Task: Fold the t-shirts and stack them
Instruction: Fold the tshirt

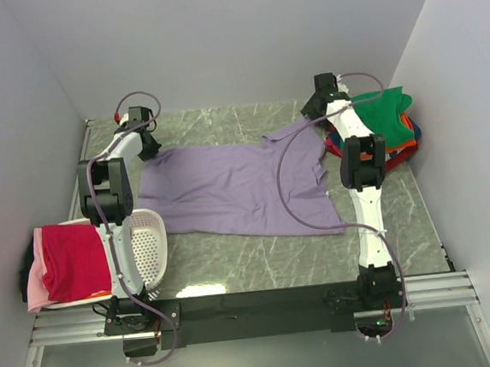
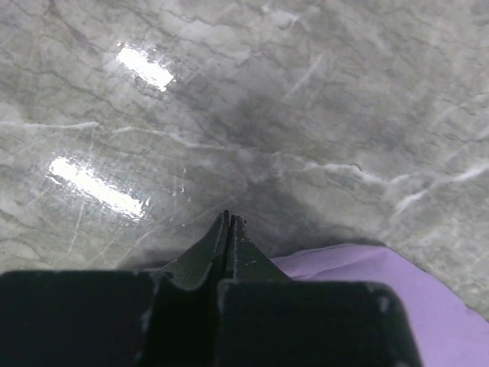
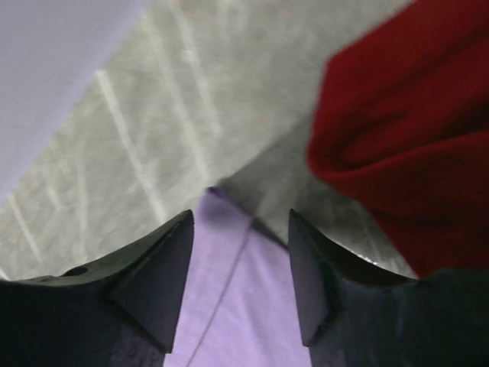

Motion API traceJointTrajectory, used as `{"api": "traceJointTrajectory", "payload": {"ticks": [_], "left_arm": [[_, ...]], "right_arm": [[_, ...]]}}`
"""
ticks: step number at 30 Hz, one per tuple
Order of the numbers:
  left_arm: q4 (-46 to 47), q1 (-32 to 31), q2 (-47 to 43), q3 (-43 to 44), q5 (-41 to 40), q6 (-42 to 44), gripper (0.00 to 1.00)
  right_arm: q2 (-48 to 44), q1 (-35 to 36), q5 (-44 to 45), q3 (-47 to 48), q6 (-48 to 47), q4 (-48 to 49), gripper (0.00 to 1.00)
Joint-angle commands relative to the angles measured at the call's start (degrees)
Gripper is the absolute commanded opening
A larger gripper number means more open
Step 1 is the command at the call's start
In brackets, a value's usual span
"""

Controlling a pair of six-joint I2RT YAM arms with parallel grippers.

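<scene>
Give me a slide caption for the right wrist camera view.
Right gripper, jaws open, poised over a corner of the lavender t-shirt on the marble table, beside a red shirt.

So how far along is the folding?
Done: a folded stack, green shirt on top, far right. In hand: the purple shirt, flat, left gripper shut and right gripper open at its far corners. Left: folding it, plus the red shirt and pink shirt over the basket.
</scene>
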Motion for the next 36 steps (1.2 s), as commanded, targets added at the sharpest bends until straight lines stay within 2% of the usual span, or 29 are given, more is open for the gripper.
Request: {"api": "traceJointTrajectory", "payload": {"ticks": [1, 8, 15, 16, 18, 20, 26, 32, 36], "left_arm": [[0.16, -0.02, -4.34, 0.29, 2.66, -0.87, 0.00], [0.51, 0.51, -5.66, -0.23, 2.83, -0.78, 0.01], [0.33, 0.86, -5.14, -0.15, 3.10, -0.69, 0.01], [0.42, 0.86, -5.05, -0.15, 3.10, -0.78, 0.01], [0.51, 0.95, -4.96, -0.06, 3.19, -0.78, 0.01], [0.51, 1.04, -4.87, 0.03, 3.27, -0.78, 0.01], [0.77, 1.21, -5.40, -0.50, 2.92, -0.87, 0.01], [0.95, 1.30, -5.84, -1.03, 3.45, -0.96, 0.01], [1.30, 1.30, -6.10, -1.29, 3.71, -1.13, 0.01]], "right_arm": [[2.05, -1.73, -2.23, 1.30, 5.98, -0.44, 0.59], [1.44, -2.08, -2.77, -0.72, 8.18, 0.88, 0.42], [-1.99, -2.08, -3.47, -7.66, 8.01, 6.50, 0.24], [-2.25, -2.08, -3.64, -8.19, 7.92, 7.12, 0.17], [-2.87, -2.08, -4.17, -9.60, 8.10, 8.61, 0.11], [-3.40, -2.08, -4.44, -10.82, 8.36, 9.58, 0.01], [-7.96, -1.38, -3.65, -20.03, 7.75, 16.52, 0.00], [-17.27, -0.85, -3.12, -30.50, 7.05, 24.69, 0.00], [-20.53, -0.59, -3.64, -32.98, 5.73, 26.11, 0.00]]}}
